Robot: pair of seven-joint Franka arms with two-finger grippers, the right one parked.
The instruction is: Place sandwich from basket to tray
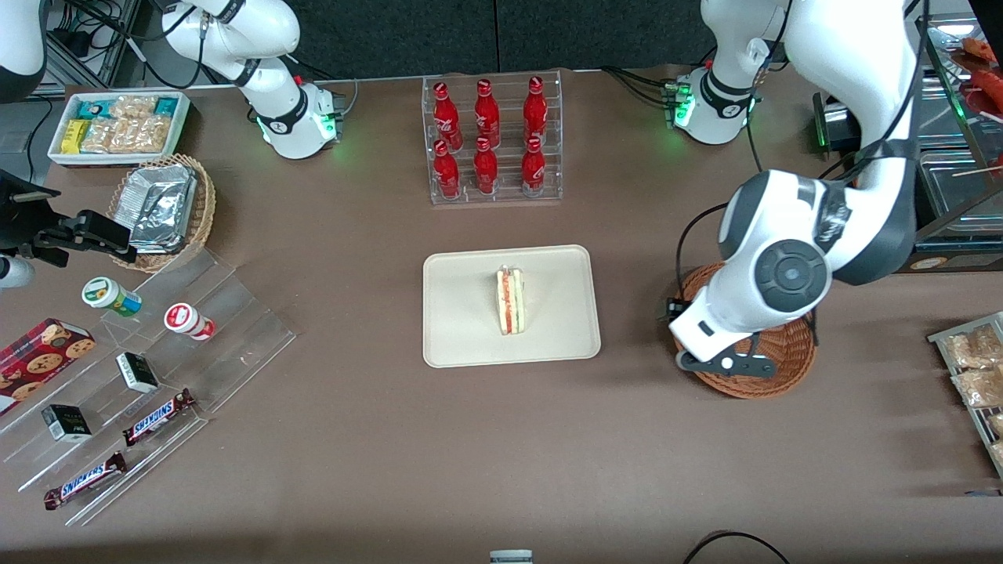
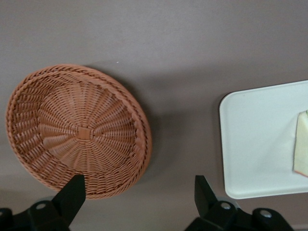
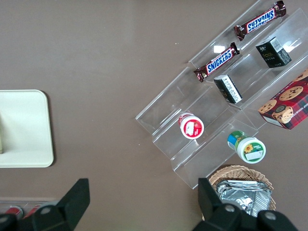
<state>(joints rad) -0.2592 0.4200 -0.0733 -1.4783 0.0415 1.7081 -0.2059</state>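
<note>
Nearest the parked arm's end of the table, and farthest from the pincer, stands a white bin of snack packs (image 1: 117, 125), with a tan wicker basket of foil packets (image 1: 163, 205) just nearer the front camera and a clear stepped display (image 1: 149, 376) carrying two Snickers bars (image 1: 159, 416) nearer still. Toward the pincer comes an acrylic rack of red bottles (image 1: 492, 139), and nearer the camera than that rack lies the tray (image 1: 470, 337), cream and low-rimmed. The sandwich (image 1: 511, 301) stands on the tray, roughly at its middle, with its red and green filling edge facing upward; it is well apart from the pincer. Next is the reddish-brown basket (image 2: 72, 130), holding nothing. The gripper (image 2: 139, 190) hangs above the table at the basket's tray-side rim, between basket and tray, its two fingers spread wide apart and grasping nothing.
</note>
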